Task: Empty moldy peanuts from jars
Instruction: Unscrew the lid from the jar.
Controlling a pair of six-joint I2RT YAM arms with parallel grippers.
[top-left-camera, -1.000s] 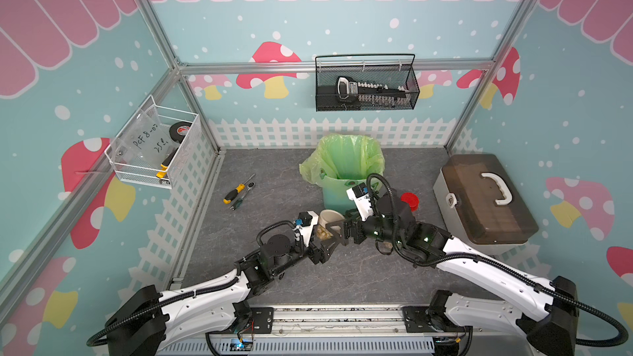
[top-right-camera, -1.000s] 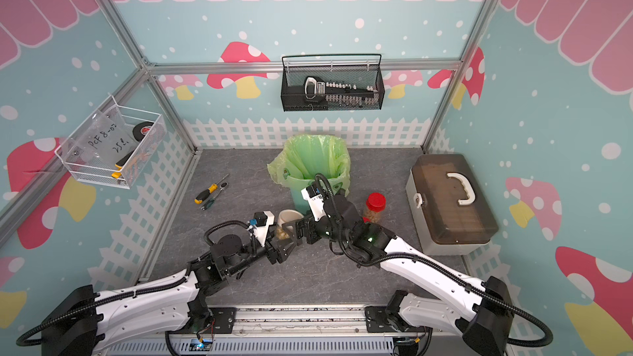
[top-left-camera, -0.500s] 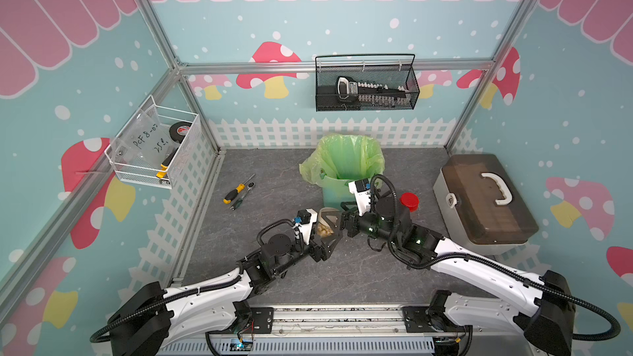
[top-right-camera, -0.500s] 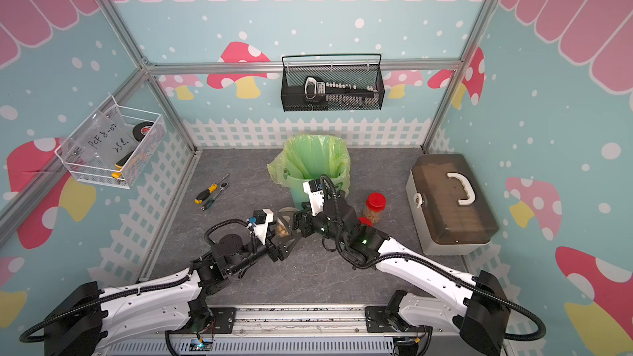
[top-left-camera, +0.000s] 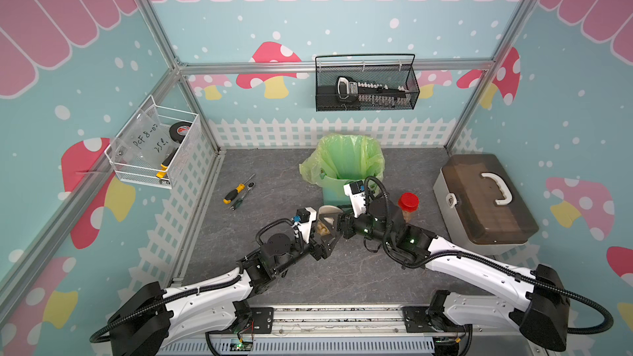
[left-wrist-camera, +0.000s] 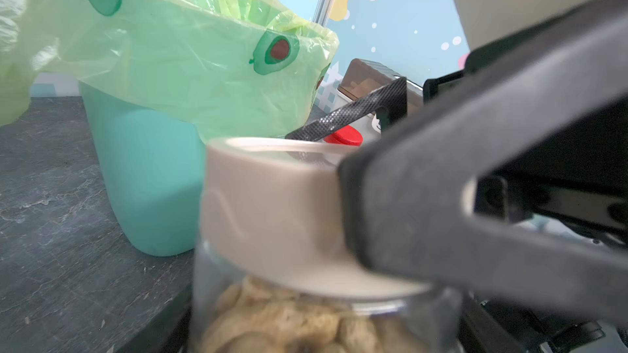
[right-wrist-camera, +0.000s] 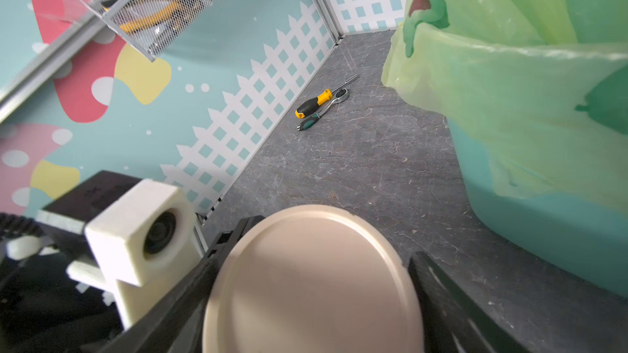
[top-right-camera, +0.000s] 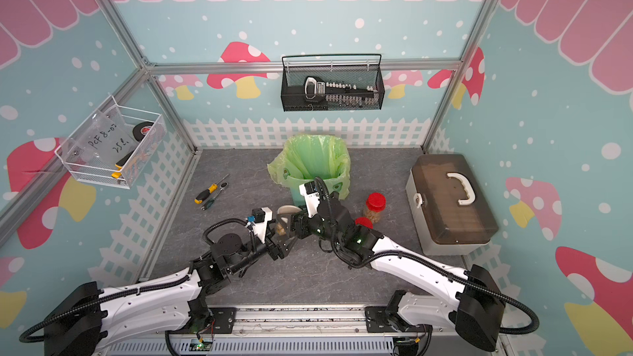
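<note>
- Left, on the grey floor (top-left-camera: 274,179): screwdriver (right-wrist-camera: 312,104) and ratchet (right-wrist-camera: 324,111), touching.
- Centre, near: left gripper (top-left-camera: 323,236) clamped on the clear jar (top-left-camera: 322,228), with moldy peanuts (left-wrist-camera: 289,324) inside and the beige lid (right-wrist-camera: 312,283) on.
- Right gripper (top-left-camera: 334,221): jaws narrowed against both sides of that lid.
- Just beyond: teal bin (top-left-camera: 334,195) lined with a green bag (top-left-camera: 342,159).
- Further right: red-lidded jar (top-left-camera: 408,205), upright.
- Second red lid (top-right-camera: 363,222), partly hidden by the right arm.
- Far right: toolbox (top-left-camera: 479,200), closed.

Beige-lidded jar (left-wrist-camera: 272,219) of peanuts (left-wrist-camera: 289,324), teal bin (left-wrist-camera: 153,181) behind
</note>
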